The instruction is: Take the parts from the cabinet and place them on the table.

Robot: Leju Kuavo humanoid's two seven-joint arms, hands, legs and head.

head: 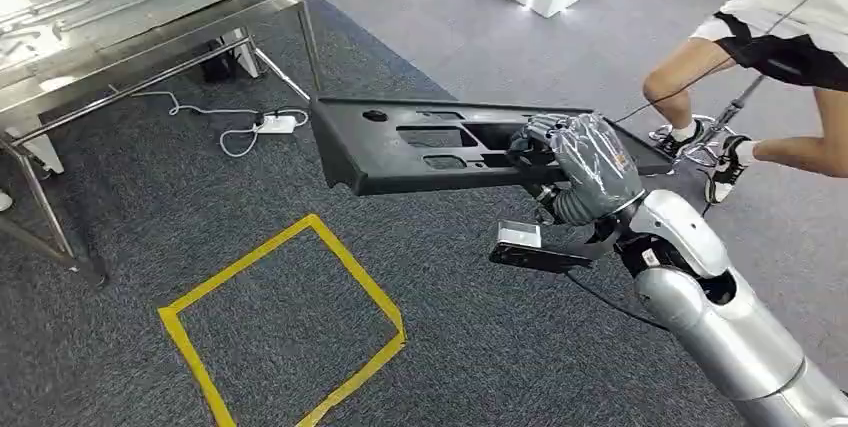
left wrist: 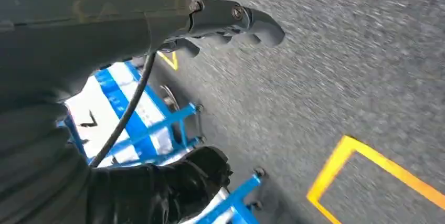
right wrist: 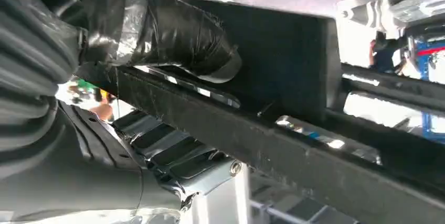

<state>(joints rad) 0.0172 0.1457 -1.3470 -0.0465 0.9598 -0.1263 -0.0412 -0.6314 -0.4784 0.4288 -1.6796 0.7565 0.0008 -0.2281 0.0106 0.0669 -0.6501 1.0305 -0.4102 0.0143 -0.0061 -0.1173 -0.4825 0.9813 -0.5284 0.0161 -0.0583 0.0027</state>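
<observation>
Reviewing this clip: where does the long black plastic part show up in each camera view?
Head view: the black part lies across the middle, held level over the carpet by the right robot hand.
Left wrist view: not in it; the left robot hand hangs over grey carpet and a yellow tape corner.
Right wrist view: the part runs diagonally across, close up.
Shared landmark: yellow floor tape, also in the head view.

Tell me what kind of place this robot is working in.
Probably a workshop or robot test floor: a steel table with pressed metal parts, yellow floor tape on grey carpet, and the right hand carrying a black panel.
</observation>
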